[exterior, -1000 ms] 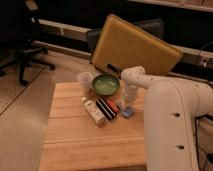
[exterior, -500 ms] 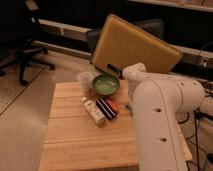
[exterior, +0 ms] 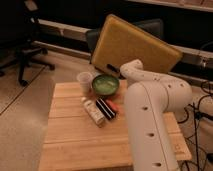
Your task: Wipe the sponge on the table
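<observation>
My arm (exterior: 150, 115) blocks the gripper and the sponge, probably both behind it over the table (exterior: 75, 145); whether it's gripping I can't tell. Wiping blind could shove the bowl (exterior: 105, 84) off.

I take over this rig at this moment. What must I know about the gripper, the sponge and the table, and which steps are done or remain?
The gripper is not in view: the arm bends over the right side of the table and hides it.
The sponge is not visible either; it probably lies behind the arm.
At the back of the table stand a bowl and a cup, and a bottle lies nearer the middle; the front planks are bare.
Done: cannot tell whether the sponge is grasped, nor whether any wiping has begun.
Left: confirm the grasp, then wipe, probably on the right side towards the back, beside the bowl.
</observation>
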Controlling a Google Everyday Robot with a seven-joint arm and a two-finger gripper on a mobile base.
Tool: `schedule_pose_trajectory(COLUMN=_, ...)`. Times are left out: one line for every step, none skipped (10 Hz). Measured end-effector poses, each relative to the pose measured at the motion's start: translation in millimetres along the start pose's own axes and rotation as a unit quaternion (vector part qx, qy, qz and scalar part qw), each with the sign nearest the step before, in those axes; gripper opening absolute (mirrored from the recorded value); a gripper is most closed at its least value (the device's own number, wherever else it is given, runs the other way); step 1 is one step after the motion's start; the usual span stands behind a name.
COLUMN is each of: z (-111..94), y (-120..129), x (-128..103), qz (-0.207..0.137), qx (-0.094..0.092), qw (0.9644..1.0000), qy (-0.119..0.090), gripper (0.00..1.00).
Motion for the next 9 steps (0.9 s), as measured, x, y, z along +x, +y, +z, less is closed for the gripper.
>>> schedule_pose_trajectory(z=-3.0, y=5.6, x=-11.5, qz=-0.004, qx=-0.008, qw=0.9998, qy=-0.017, gripper=0.11)
schedule_pose_trajectory(z=-7.1, y=14.2, x=-24.3, qz=-0.009, qx=-0.019, qw=0.9991, qy=-0.037, gripper=0.11)
schedule_pose_trajectory(z=-11.4, y=24.4, x=-33.9, qz=-0.014, qx=-0.032, qw=0.9979, qy=-0.054, gripper=0.11)
schedule_pose_trajectory(z=-14.9, y=35.7, x=-39.0, qz=-0.016, qx=-0.047, qw=0.9964, qy=-0.069, gripper=0.11)
schedule_pose_trajectory(z=-16.8, y=43.8, x=-39.8, qz=-0.016, qx=-0.058, qw=0.9953, qy=-0.076, gripper=0.11)
schedule_pose_trajectory(z=-19.7, y=55.6, x=-37.1, qz=-0.010, qx=-0.072, qw=0.9938, qy=-0.083, gripper=0.11)
schedule_pose_trajectory(z=-22.1, y=64.6, x=-32.2, qz=-0.007, qx=-0.078, qw=0.9931, qy=-0.087, gripper=0.11)
schedule_pose_trajectory(z=-25.2, y=78.0, x=-23.9, qz=-0.006, qx=-0.086, qw=0.9926, qy=-0.086, gripper=0.11)
schedule_pose_trajectory(z=-28.0, y=87.0, x=-18.8, qz=-0.008, qx=-0.090, qw=0.9922, qy=-0.086, gripper=0.11)
